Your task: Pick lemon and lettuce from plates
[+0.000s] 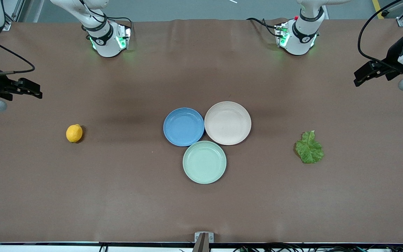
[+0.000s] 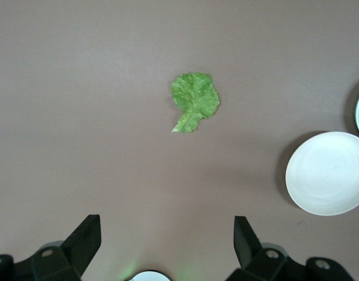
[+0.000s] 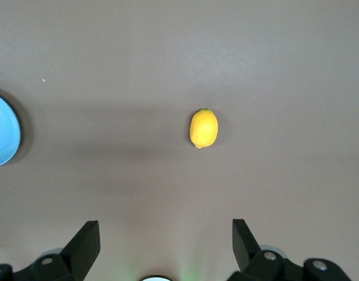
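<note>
**A:** Going from the left edge of the front view, where did things stand?

**B:** The right claw (image 1: 35,91) hung at the far left, over bare worktop (image 1: 117,196) at the right arm's end, released and gripping nothing. Just lower right of it the lemon (image 1: 74,133) lay alone on the brown surface, well apart from any plate. In the centre the blue plate (image 1: 183,126) and the beige plate (image 1: 227,123) sat side by side, touching or nearly so, with the mint-green plate (image 1: 204,162) lower in the frame against both. All three were bare. Right of them the lettuce (image 1: 309,147) lay flat on the worktop, and the left claw (image 1: 360,79) hung at the upper right edge, likewise spread wide and holding nothing.

**A:** So both items looked already off the plates. What could have gone wrong?

**B:** The lemon, being oval and smooth, could have rolled if nudged. The leaf was thin and flat, so a re-grasp might have scraped the covering or torn the ragged edge.

**A:** And the surface, the room?

**B:** A matte brown sheet, faintly creased near the top of the frame. Both arm bases stood along that top edge with green lights glowing, cables trailed at the corners, and grey floor showed above.
</note>
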Robot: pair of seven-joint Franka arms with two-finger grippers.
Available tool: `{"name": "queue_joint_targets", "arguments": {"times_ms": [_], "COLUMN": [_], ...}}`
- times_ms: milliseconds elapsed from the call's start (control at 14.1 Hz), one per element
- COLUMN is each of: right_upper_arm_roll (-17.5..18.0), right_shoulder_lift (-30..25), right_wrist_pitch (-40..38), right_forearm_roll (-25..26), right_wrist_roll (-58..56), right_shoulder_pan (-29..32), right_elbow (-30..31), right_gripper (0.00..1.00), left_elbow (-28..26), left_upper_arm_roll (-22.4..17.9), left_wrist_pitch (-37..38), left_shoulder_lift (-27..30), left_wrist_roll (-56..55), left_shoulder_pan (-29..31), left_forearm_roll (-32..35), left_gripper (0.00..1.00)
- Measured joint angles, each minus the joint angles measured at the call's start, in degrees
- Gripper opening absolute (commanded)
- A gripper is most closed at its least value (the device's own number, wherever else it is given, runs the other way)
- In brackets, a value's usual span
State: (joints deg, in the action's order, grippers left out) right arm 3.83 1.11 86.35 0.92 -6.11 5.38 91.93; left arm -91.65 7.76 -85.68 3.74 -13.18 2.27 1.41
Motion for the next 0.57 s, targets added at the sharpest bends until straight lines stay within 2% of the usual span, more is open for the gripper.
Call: {"name": "queue_joint_targets", "arguments": {"times_ms": [213,567], "right_upper_arm_roll": [0.1,-0.1], "right_shoulder_lift": [-1.4,-2.2], "right_wrist_pitch": [-1.6,-1.6], "right_forearm_roll": [-3.6,-4.1], "right_wrist_roll": [2.2,3.8], "right_shoulder_pan": [-1.9,-3.0], "right_elbow": [-0.9,-1.2], "right_gripper": [0.99,1.00], "left_elbow": [0.0,0.0], "left_upper_arm_roll": [-0.4,-0.1], "left_wrist_pitch": [0.0,-0.1], "left_shoulder_lift": [0.0,0.3], "left_wrist_roll": [4.7,5.4], "left_shoulder_pan": [1.1,1.3], "left_forearm_roll": [-1.1,-1.2], "left_gripper": [1.00,1.00]}}
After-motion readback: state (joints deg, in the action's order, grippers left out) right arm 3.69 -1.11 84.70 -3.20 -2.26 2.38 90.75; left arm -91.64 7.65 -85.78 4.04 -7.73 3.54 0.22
